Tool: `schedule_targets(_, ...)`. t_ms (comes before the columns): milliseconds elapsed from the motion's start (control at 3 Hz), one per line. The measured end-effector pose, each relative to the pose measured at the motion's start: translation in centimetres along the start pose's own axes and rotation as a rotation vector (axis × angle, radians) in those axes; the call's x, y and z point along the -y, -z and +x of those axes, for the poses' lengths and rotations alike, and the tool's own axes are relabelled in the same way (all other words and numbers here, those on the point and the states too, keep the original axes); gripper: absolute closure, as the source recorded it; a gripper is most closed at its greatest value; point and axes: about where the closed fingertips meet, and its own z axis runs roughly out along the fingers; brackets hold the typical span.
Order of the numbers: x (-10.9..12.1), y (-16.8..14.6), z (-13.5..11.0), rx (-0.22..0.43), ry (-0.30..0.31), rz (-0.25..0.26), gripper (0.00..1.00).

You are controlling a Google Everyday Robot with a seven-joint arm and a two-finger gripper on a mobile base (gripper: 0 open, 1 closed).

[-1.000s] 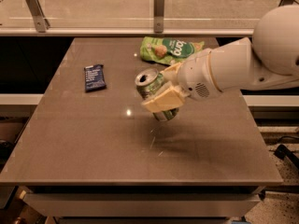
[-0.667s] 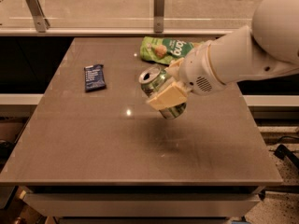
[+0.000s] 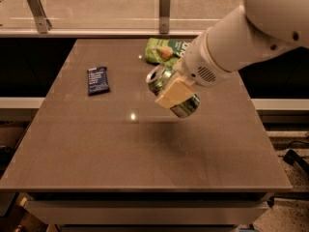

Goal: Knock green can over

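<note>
The green can point(image 3: 158, 78) is tilted on its side in the air, with its silver top facing left and its base point(image 3: 187, 106) lower right. My gripper point(image 3: 173, 94) is shut on it, and a cream-coloured finger pad point(image 3: 175, 91) lies across the can's side. The can hangs a little above the brown table point(image 3: 120, 149), right of the middle, and casts a soft shadow below it. My white arm point(image 3: 241, 37) comes in from the upper right.
A flat green snack bag point(image 3: 166, 50) lies at the back of the table, just behind the can. A dark blue snack packet point(image 3: 98, 79) lies at the left. A glass barrier with metal posts point(image 3: 165, 11) runs behind the table.
The arm has risen and swung slightly to the right. The can stays in the gripper and has moved up with it, still tilted.
</note>
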Motion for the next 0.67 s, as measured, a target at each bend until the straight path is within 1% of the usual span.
schedule_targets(333,0.92,-0.04,0.51,-0.065,0.004,0.018,1.0)
schedule_targets(667,1.68,-0.25,1.33,-0.112,0.005,0.029,1.0)
